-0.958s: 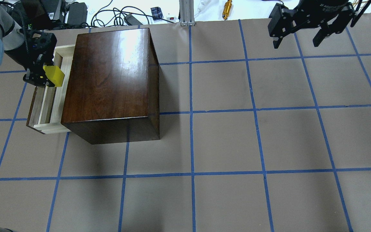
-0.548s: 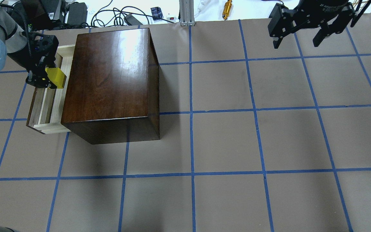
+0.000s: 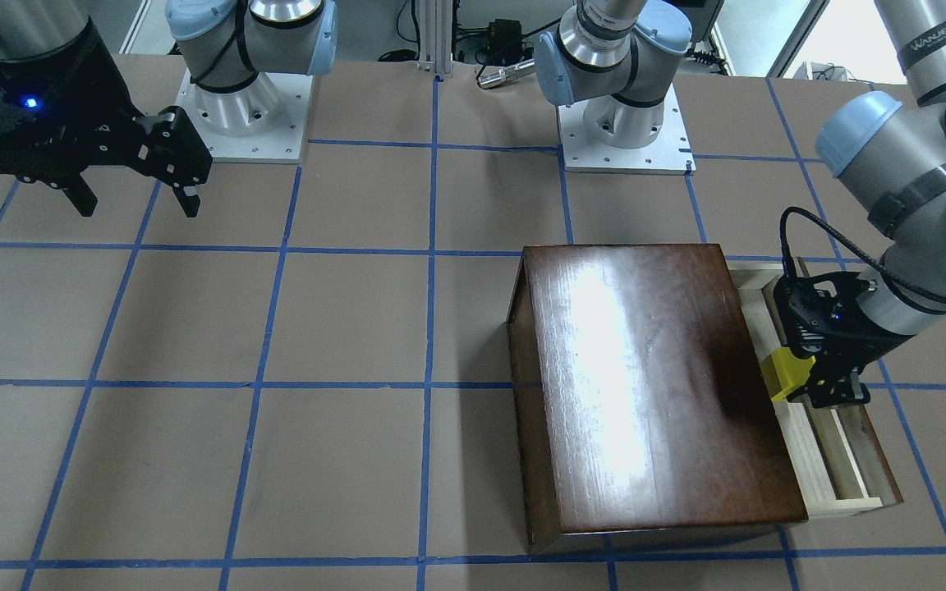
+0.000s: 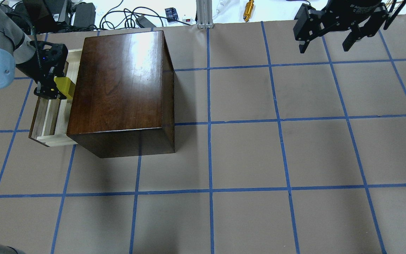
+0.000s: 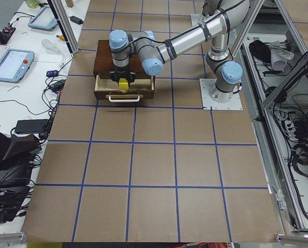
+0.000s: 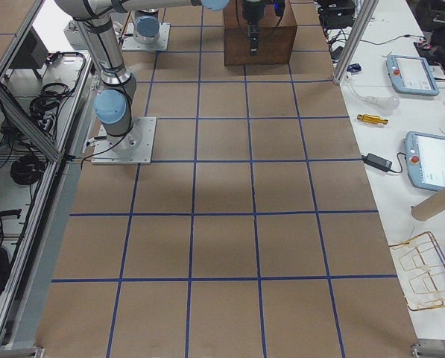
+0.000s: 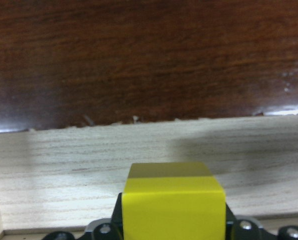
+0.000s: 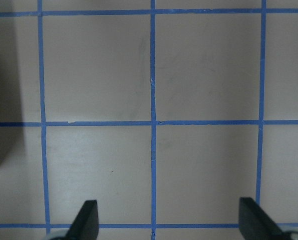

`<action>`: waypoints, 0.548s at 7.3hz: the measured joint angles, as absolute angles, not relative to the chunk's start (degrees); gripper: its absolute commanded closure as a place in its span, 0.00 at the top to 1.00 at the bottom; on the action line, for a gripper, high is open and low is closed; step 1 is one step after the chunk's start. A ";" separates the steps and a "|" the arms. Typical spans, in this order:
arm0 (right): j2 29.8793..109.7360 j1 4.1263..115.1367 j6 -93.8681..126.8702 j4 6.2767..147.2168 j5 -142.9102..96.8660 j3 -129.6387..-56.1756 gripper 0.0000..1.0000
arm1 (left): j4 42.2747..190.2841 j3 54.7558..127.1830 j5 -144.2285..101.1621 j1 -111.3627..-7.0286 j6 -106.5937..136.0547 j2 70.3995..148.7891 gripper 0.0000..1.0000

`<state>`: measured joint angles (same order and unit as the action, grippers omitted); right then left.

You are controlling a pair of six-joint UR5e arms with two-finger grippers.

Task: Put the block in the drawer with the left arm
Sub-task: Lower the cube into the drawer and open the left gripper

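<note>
Legible writing: the band on the silver-grey left arm reads roughly "WANJEED"; white print on the black right gripper begins "2F Adaptive", the rest is too small to read. The black two-finger left gripper is clamped on the small bright yellow block. The block sits over the pulled-out pale-wood drawer, just beside the front of the glossy dark-brown cabinet; contact with the drawer floor cannot be told. The cabinet top hides the drawer's inner part from above. Right gripper's fingers spread, empty, well apart over the brown table with blue tape grid. Past the far edge: black cables and a gold cylindrical tool.
</note>
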<state>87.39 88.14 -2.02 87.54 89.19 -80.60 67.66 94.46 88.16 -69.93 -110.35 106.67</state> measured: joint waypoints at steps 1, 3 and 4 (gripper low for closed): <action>87.39 88.14 -2.02 87.54 89.17 -80.60 1.00 | 67.62 94.63 88.13 -69.88 -109.75 106.79 0.88; 87.37 88.13 -2.02 87.54 89.18 -80.60 1.00 | 67.59 94.97 88.15 -69.44 -108.73 106.84 0.89; 87.38 88.13 -2.02 87.54 89.17 -80.60 1.00 | 67.59 94.84 88.17 -68.95 -108.52 106.66 0.88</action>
<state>87.38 88.13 -2.02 87.54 89.17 -80.60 67.59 94.84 88.17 -68.95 -108.52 106.66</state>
